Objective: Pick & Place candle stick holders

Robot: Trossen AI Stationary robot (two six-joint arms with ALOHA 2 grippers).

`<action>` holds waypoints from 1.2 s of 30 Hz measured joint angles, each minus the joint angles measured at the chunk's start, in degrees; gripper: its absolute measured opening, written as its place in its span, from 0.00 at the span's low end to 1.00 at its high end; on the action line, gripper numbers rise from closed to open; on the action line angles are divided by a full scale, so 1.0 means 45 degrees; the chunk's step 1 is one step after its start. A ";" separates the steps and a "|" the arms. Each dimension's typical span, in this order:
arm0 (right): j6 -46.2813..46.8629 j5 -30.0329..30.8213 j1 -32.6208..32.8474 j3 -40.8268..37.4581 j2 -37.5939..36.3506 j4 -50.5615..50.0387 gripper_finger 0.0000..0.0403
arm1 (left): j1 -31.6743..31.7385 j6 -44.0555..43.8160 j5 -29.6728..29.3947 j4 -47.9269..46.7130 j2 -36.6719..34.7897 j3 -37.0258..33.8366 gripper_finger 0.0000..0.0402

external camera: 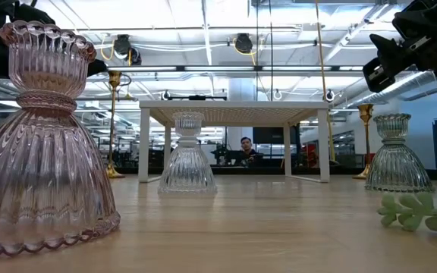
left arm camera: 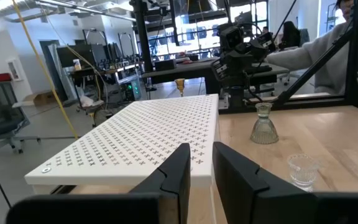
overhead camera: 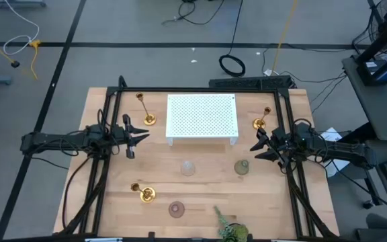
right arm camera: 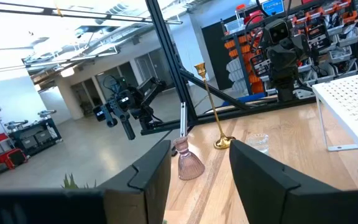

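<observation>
Three gold candlesticks stand upright on their round bases: far left (overhead camera: 144,111), far right (overhead camera: 262,121) and near left (overhead camera: 143,193). The clear glass holder (overhead camera: 189,167), green one (overhead camera: 241,167) and pink one (overhead camera: 176,209) stand on the table in front of the white stand. My left gripper (overhead camera: 142,136) hovers at the stand's left end; its fingers (left arm camera: 178,168) show a narrow gap and hold nothing. My right gripper (overhead camera: 258,148) hovers between the far right candlestick and the green holder, open and empty (right arm camera: 199,168).
The white perforated stand (overhead camera: 201,117) sits at the table's far middle. A green leafy sprig (overhead camera: 228,228) lies at the near edge, right of the pink holder. Black frame rails (overhead camera: 106,168) run along the left and right sides. A person sits beyond the table (external camera: 246,145).
</observation>
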 joint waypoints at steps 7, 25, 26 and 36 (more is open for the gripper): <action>0.0000 -0.0003 0.0000 -0.0005 -0.0005 0.0000 0.39 | 0.0001 -0.0002 0.0000 0.0000 0.0002 -0.0001 0.19; 0.0000 0.0000 0.0005 -0.0001 -0.0005 0.0000 0.39 | 0.0004 0.0000 0.0004 0.0000 0.0000 -0.0004 0.19; -0.0005 -0.0004 0.0005 0.0000 -0.0005 0.0000 0.39 | 0.0000 0.0000 0.0002 0.0000 0.0002 -0.0002 0.19; -0.0002 -0.0005 0.0231 -0.0002 -0.0005 0.0000 0.39 | 0.0004 0.0000 0.0000 0.0000 0.0005 0.0001 0.19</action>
